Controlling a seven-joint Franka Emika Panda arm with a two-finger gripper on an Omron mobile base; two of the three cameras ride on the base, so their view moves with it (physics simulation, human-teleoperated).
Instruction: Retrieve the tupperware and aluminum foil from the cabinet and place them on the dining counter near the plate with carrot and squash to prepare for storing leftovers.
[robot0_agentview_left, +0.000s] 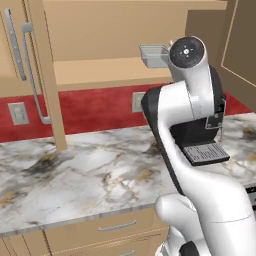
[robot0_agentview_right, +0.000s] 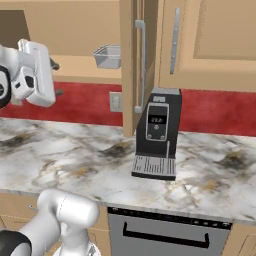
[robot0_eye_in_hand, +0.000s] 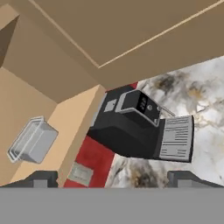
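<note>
Left base view: we found the tupperware sitting on the bottom shelf of the open cabinet, toward the right end of the shelf and partly hidden behind the arm's upper joint. Below it ran the marble tabletop, and a black coffee machine stood behind the arm.

Right base view: the tupperware sat upright near the shelf's front edge, just left of the cabinet's open door edge with its bar handle. The coffee machine stood on the tabletop below and to the right. The hand hung at the left, level with the shelf but well apart from the container. We could not make out the foil box here.

Hand view: the end effector was released, its fingertips spread wide with nothing between them. The tupperware lay ahead on the shelf.

We judged the container light, thin-walled and somewhat flexible, its smooth plastic likely slippery. The flared rim looked the best hold: one long wall pinched between the fingers, or the short width spanned, squeezed gently so it would not buckle or pop free.
</note>
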